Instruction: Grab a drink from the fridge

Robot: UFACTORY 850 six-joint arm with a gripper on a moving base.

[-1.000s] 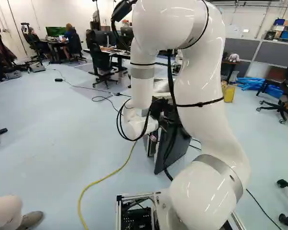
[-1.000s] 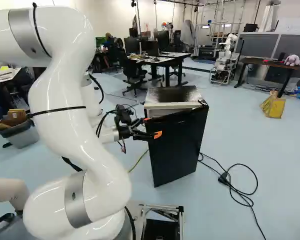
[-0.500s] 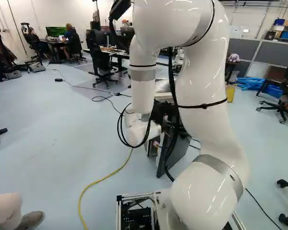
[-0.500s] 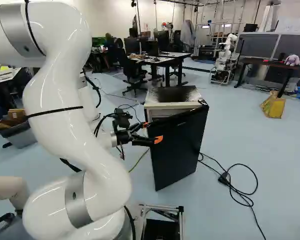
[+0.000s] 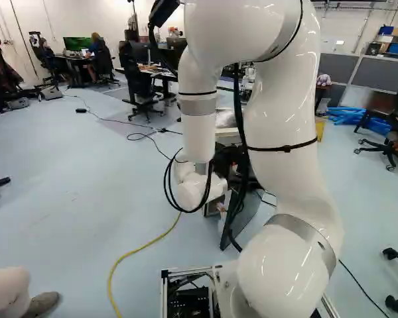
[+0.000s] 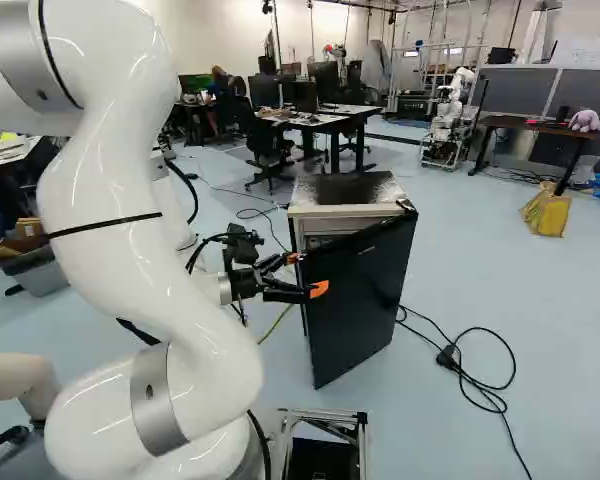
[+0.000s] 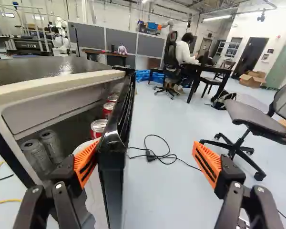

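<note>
Pale floor (image 6: 540,330) surrounds the fridge (image 6: 330,212), black cable (image 6: 447,357) at its four o'clock. The gripper (image 6: 307,273) is spread wide, one orange pad (image 7: 86,160) apparently touching the ajar door's (image 7: 115,143) edge, room beyond; red cans (image 7: 98,126) stand at its eleven o'clock, behind the door.

The fridge door (image 6: 355,315) is plain black. Behind it are red cans (image 7: 98,127) and silver-grey cans (image 7: 34,153); beside it, black fingers (image 6: 288,295) with orange pads (image 6: 319,289).
</note>
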